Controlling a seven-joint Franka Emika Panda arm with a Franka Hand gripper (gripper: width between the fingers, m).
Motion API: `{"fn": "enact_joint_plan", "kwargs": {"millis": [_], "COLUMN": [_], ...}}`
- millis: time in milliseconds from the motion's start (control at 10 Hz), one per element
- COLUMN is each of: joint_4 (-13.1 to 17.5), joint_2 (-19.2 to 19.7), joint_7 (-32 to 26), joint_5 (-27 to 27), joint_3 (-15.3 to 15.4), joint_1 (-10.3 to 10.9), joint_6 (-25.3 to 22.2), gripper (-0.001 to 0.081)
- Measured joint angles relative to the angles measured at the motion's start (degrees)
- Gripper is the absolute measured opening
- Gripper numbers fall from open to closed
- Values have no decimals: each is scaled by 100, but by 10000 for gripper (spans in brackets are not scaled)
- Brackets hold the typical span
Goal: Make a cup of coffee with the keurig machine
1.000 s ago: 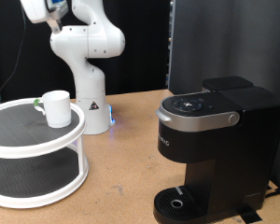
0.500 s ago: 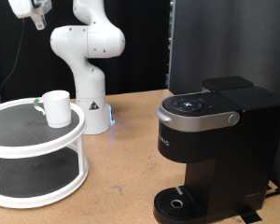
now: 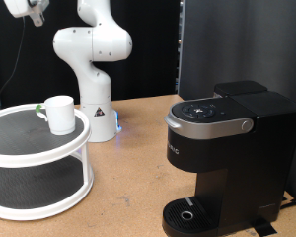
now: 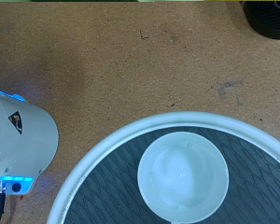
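The white cup (image 3: 60, 114) stands upright on the top tier of a white two-tier round stand (image 3: 20, 148) at the exterior view's left. In the wrist view I look straight down into the empty cup (image 4: 183, 176) on the stand's dark mat (image 4: 103, 191). The black keurig machine (image 3: 227, 148) stands at the exterior view's right with its lid shut and nothing on its drip tray (image 3: 187, 214). A dark corner of the machine shows in the wrist view (image 4: 268, 17). My gripper (image 3: 25, 10) is high above the stand at the exterior view's top left, partly cut off. No fingers show in the wrist view.
The white robot base (image 3: 94, 89) with a blue light stands behind the stand and also shows in the wrist view (image 4: 19, 140). A small patch of green (image 3: 39, 111) shows at the cup's handle. A black backdrop (image 3: 237, 44) rises behind the machine. Brown cork tabletop (image 3: 128, 178) lies between stand and machine.
My hand has moved towards the exterior view's left and slightly up, now over the stand. The cup, stand and machine have not moved.
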Motion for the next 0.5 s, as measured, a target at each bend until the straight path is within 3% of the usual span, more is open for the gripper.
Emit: {"fn": "enact_joint_plan", "kwargs": {"millis": [500], "joint_4": [-145], "joint_2": [-38], "joint_7": [198], "joint_5": [5], "joint_3": [-181], "joint_1": [-239], "joint_6": [664], "gripper": [4]}}
